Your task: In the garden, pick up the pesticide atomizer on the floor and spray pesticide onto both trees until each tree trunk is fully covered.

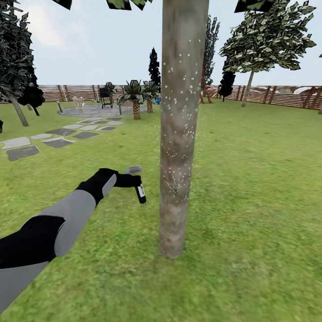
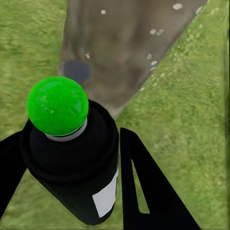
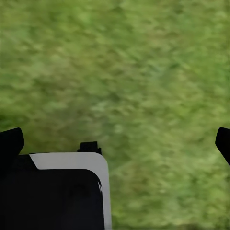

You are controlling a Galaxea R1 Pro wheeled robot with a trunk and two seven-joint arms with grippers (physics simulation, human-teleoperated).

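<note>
Head view shows the left gripper with fingers clamped on the sprayer, just beside the trunk, which is dotted with white specks. Spraying this first tree seems in hand; next, aim at bare bark. Right gripper hangs over grass, fingers apart.

I count one near tree trunk, speckled white. One second flat-canopy tree far right by fence. One atomizer, one green dot on its top. One arm in my head view, one pincer. Palms by patio: two I can make out. One grill. Stepping stones: roughly ten, far ones too small to count. One fence around lawn.
</note>
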